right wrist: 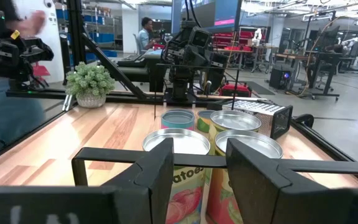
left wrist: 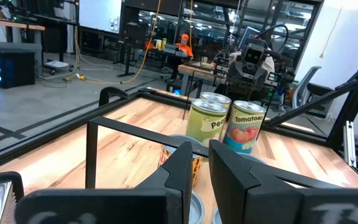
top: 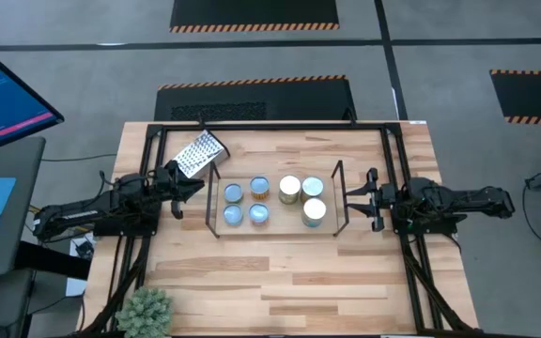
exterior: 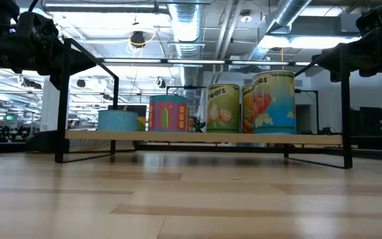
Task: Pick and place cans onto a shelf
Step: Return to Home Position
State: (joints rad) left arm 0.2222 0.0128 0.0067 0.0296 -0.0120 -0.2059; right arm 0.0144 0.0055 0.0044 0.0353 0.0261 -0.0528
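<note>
Several cans [top: 260, 186] stand upright on the wooden board of the black-wire shelf [top: 336, 192] at the table's middle. The low bluish-lidded ones are on its left half. The taller ones, among them a pears can [exterior: 223, 107] and a tomatoes can [exterior: 274, 103], are on its right half. My left gripper [top: 198, 186] hovers level just off the shelf's left end, and its fingers [left wrist: 185, 163] are a narrow gap apart with nothing between them. Off the shelf's right end, my right gripper [top: 350, 202] hovers level and partly open [right wrist: 199, 149], holding nothing.
A perforated metal grater [top: 200, 153] lies at the far left, beside the left arm. A small potted plant [top: 146, 312] stands at the near left corner. The black frame [top: 270, 126] edges the table. Bare wood lies between the shelf and the near edge.
</note>
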